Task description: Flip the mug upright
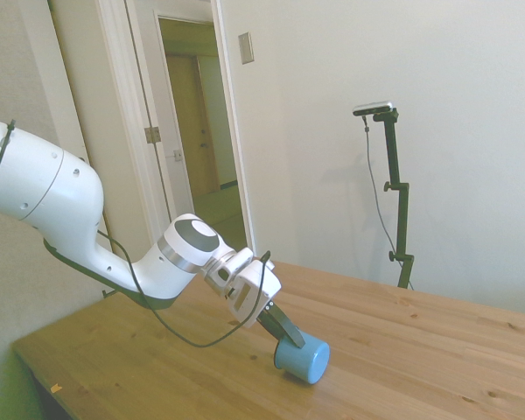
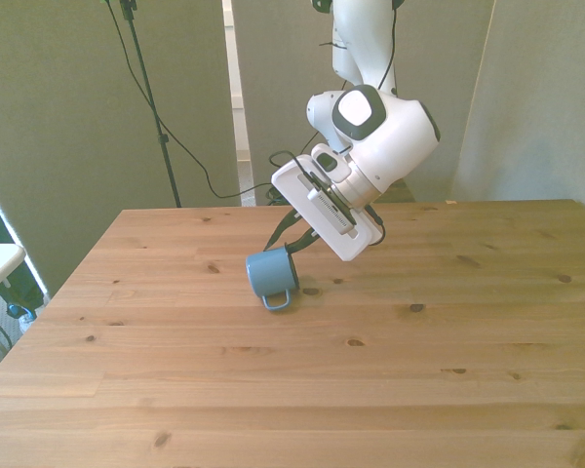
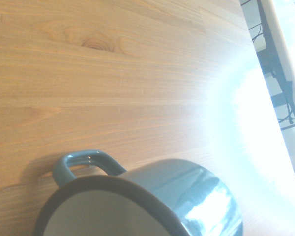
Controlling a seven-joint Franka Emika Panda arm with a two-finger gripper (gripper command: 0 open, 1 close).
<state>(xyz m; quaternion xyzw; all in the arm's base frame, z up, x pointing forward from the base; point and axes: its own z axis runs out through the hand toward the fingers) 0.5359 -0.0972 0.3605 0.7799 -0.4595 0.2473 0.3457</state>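
**Mug on its side at the claw's tip, not yet standing**

Bare wooden surface (image 2: 292,390) fills the foreground of the front view, with nothing on it between the camera and the mug. Farther back, near the middle of the surface, the light-blue mug (image 2: 270,274) is turned on its side at the end of the claw (image 2: 294,248), its handle pointing down toward the wood. The side view shows the mug (image 1: 303,357) with its lower edge at or just above the surface; contact cannot be made out. The claw (image 1: 284,331) reaches down at a slant from the white arm (image 1: 184,258), and its dark fingers (image 1: 283,325) appear clenched on the mug's rim. In the wrist view the dark rim and white inside of the mug (image 3: 187,191) face the camera, so the mouth points back toward the claw. The mug's long axis runs roughly flat along the surface, not in line with the slanted fingers. Standing it up probably calls for turning the wrist until the base faces the wood.
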